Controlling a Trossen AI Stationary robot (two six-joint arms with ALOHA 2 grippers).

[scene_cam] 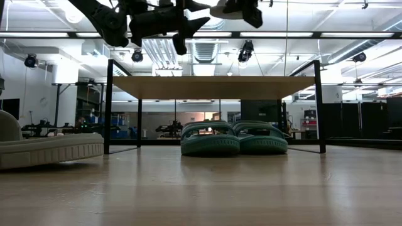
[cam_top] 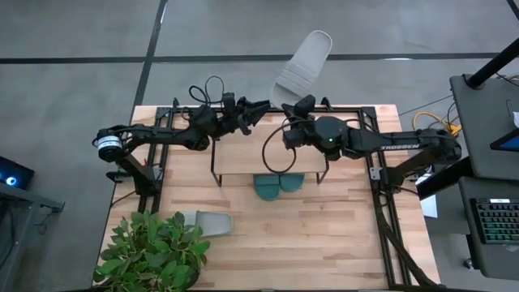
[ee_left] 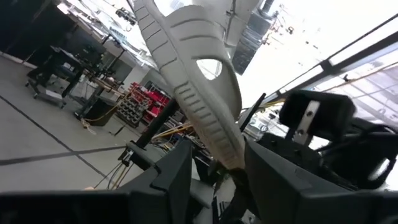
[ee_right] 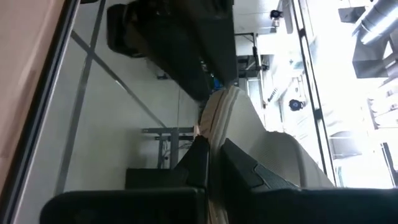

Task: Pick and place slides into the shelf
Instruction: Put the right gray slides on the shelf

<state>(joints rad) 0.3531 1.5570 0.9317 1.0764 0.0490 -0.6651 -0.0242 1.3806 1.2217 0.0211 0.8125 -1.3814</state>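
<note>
Grey slide point(scene_cam: 47, 147) cut off at the low view's left edge; plant point(cam_top: 150, 251) cropped below.

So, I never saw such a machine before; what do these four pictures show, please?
It is a robot with two dark arms at a wooden table. One camera looks down from above, one looks level across the table, and one sits on each wrist. Two teal slides lie under the shelf, and one grey slide lies beside a plant. The right gripper pinches another grey slide, raised past the table's far edge. The left gripper is open around that slide.
</note>
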